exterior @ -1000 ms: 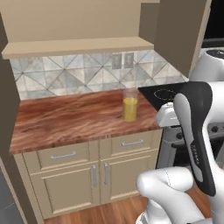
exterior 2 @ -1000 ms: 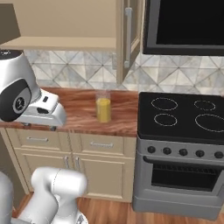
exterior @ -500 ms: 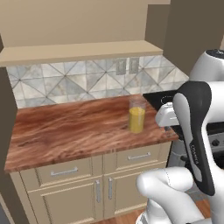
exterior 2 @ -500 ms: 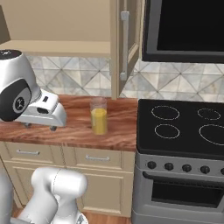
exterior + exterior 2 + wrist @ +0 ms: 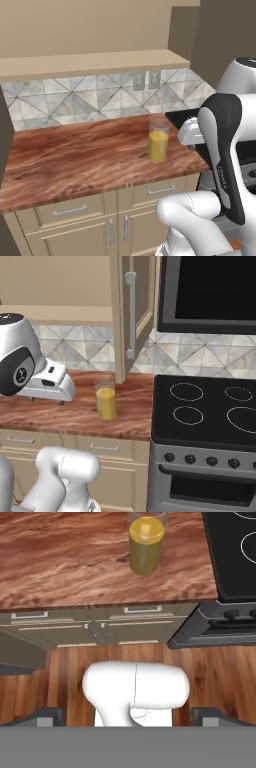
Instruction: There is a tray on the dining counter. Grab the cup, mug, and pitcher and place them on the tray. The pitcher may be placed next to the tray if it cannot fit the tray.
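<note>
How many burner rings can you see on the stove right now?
4 in the right base view on the black stovetop: two near its left side, two toward the right edge, the last cut off by the frame. More may lie beyond it.

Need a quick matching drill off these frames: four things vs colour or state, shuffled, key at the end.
Things:
1. pitcher
2. stovetop
3. counter
4. gripper

Colour or state:
A. reddish-brown wood grain
B. open, holding nothing
C. clear glass with orange-yellow liquid
D. black with white burner rings

Pairs: 1-C, 2-D, 3-A, 4-B
</note>
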Robot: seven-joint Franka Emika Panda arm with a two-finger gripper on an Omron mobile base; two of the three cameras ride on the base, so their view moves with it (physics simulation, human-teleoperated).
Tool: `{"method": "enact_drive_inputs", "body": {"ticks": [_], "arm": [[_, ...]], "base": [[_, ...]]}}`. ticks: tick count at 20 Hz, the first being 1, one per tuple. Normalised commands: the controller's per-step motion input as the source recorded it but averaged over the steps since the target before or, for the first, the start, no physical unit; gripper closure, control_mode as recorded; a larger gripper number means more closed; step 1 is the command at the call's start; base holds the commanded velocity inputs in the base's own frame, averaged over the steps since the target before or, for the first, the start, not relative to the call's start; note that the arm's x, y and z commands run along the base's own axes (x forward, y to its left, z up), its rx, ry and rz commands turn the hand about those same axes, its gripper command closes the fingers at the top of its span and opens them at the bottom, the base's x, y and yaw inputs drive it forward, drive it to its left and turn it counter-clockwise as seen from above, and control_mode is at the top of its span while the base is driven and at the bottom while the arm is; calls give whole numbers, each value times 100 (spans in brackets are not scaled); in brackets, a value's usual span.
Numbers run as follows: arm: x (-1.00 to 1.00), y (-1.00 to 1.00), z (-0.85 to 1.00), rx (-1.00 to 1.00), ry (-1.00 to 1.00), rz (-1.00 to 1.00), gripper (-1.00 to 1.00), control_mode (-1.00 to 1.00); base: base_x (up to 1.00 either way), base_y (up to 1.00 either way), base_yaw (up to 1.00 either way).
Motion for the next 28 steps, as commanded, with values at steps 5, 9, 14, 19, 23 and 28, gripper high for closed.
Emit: {"method": "enact_drive_inputs", "body": {"ticks": [5,9,14,19,23,28], "arm": [[0,0,0,0,0,0,-100,100],[0,0,0,0,0,0,-100,100],[0,0,0,0,0,0,-100,100],[0,0,0,0,0,0,-100,100],[0,0,0,0,0,0,-100,100],[0,0,0,0,0,0,-100,100]], "base": [[61,-39,1],[43,-16,0],[35,0,0],[41,0,0],[29,4,0],[24,28,0]]}}
